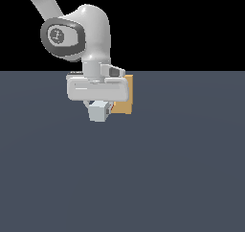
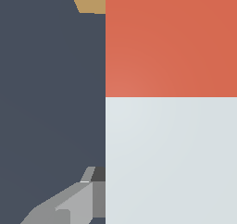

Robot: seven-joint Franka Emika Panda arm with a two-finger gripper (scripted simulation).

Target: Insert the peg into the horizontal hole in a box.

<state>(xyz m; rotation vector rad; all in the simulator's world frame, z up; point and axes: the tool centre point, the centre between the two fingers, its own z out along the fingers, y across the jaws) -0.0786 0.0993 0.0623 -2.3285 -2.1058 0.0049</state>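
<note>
While clamped in the end effector (image 1: 98, 107) | peg (image 2: 171, 102) fronts box (image 1: 125, 101) | no legible writing

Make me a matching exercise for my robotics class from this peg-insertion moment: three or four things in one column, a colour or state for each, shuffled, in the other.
Things:
1. peg, near half
2. peg, far half
3. box
4. pincer

Descriptions:
A. tan, standing behind the arm
B. red-orange
C. closed around the peg
D. white/light grey

Pairs: 1-D, 2-B, 3-A, 4-C
</note>
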